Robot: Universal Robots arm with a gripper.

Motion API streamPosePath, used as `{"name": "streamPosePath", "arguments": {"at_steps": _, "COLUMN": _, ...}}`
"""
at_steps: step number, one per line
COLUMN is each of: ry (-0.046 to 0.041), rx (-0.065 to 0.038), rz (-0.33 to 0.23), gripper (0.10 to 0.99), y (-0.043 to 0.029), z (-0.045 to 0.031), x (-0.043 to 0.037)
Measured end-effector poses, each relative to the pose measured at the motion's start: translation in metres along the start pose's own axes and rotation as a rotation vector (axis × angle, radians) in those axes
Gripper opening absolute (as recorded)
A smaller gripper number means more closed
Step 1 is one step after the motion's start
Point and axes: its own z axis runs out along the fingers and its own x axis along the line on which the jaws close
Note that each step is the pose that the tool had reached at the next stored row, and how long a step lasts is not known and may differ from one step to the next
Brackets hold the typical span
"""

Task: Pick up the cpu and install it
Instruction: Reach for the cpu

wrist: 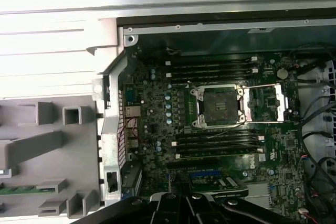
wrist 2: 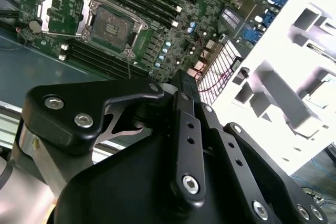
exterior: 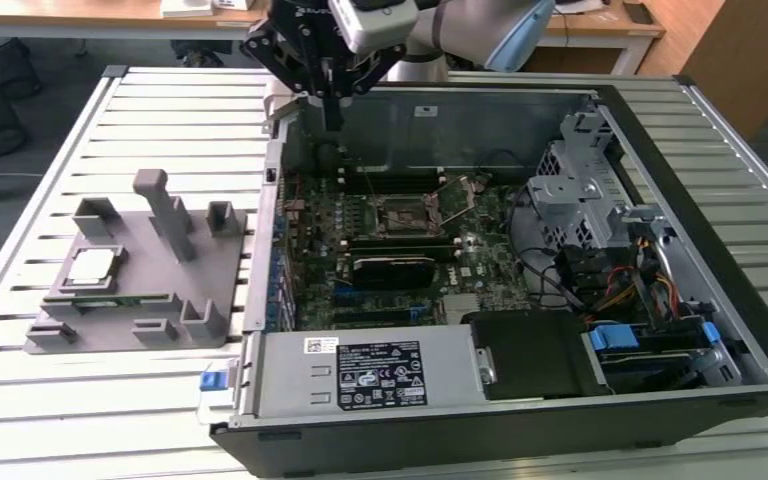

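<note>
The cpu [exterior: 95, 265], a small silvery square chip, lies flat in a recess of the grey fixture block [exterior: 157, 320] on the table, at the exterior view's left of the open computer case. My gripper [exterior: 335, 118] hangs above the case's far left corner, well away from the cpu, its fingers together and holding nothing. The motherboard's socket [exterior: 404, 213] sits bare with its metal load plate swung open, and shows in both wrist views [wrist 2: 113, 24] [wrist: 219, 106]. Black gripper linkages [wrist 2: 181, 80] [wrist: 189, 208] fill the near part of both wrist views.
The open case [exterior: 704, 110] has raised walls, a drive cage [exterior: 584, 180], cables [exterior: 624, 290] and a power supply [exterior: 371, 375]. Upright posts [exterior: 171, 215] rise from the fixture, which also holds a green strip [exterior: 104, 300]. The table is slatted metal [exterior: 37, 160].
</note>
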Motion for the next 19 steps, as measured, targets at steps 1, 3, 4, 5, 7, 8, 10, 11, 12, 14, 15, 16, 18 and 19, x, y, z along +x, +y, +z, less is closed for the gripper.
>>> {"name": "streamPosePath", "arguments": {"at_steps": 1, "ry": 0.0, "rx": 0.0, "rz": 0.0, "gripper": 0.106, "y": 0.0, "z": 0.0, "x": 0.0004}}
{"name": "streamPosePath", "arguments": {"at_steps": 3, "ry": 0.0, "rx": 0.0, "rz": 0.0, "gripper": 0.106, "y": -0.0001, "z": 0.0, "x": 0.0012}}
{"name": "streamPosePath", "arguments": {"at_steps": 4, "ry": -0.0001, "rx": 0.0, "rz": 0.0, "gripper": 0.106, "y": -0.0001, "z": 0.0001, "x": 0.0016}}
{"name": "streamPosePath", "arguments": {"at_steps": 5, "ry": 0.0, "rx": 0.0, "rz": 0.0, "gripper": 0.106, "y": -0.0002, "z": 0.0001, "x": 0.0021}}
{"name": "streamPosePath", "arguments": {"at_steps": 7, "ry": 0.0, "rx": 0.0, "rz": 0.0, "gripper": 0.106, "y": -0.0003, "z": 0.0, "x": 0.0033}}
{"name": "streamPosePath", "arguments": {"at_steps": 8, "ry": 0.0, "rx": 0.0, "rz": 0.0, "gripper": 0.106, "y": -0.0003, "z": 0.0, "x": 0.0041}}
{"name": "streamPosePath", "arguments": {"at_steps": 10, "ry": 0.0, "rx": 0.0, "rz": 0.0, "gripper": 0.106, "y": -0.0004, "z": 0.0, "x": 0.0055}}
{"name": "streamPosePath", "arguments": {"at_steps": 11, "ry": 0.0, "rx": 0.0, "rz": 0.0, "gripper": 0.106, "y": -0.0004, "z": 0.0001, "x": 0.0061}}
{"name": "streamPosePath", "arguments": {"at_steps": 12, "ry": 0.0, "rx": 0.0, "rz": 0.0, "gripper": 0.106, "y": -0.0005, "z": 0.0, "x": 0.0066}}
{"name": "streamPosePath", "arguments": {"at_steps": 14, "ry": 0.0, "rx": 0.0, "rz": 0.0, "gripper": 0.106, "y": -0.0006, "z": 0.0001, "x": 0.0077}}
{"name": "streamPosePath", "arguments": {"at_steps": 15, "ry": 0.0, "rx": 0.0, "rz": 0.0, "gripper": 0.106, "y": -0.0006, "z": 0.0001, "x": 0.0082}}
{"name": "streamPosePath", "arguments": {"at_steps": 16, "ry": 0.0, "rx": 0.0, "rz": 0.0, "gripper": 0.106, "y": -0.0007, "z": 0.0001, "x": 0.0086}}
{"name": "streamPosePath", "arguments": {"at_steps": 18, "ry": 0.0, "rx": 0.0, "rz": 0.0, "gripper": 0.106, "y": -0.0007, "z": 0.0001, "x": 0.0094}}
{"name": "streamPosePath", "arguments": {"at_steps": 19, "ry": 0.0, "rx": 0.0, "rz": 0.0, "gripper": 0.106, "y": -0.0008, "z": 0.0001, "x": 0.0099}}
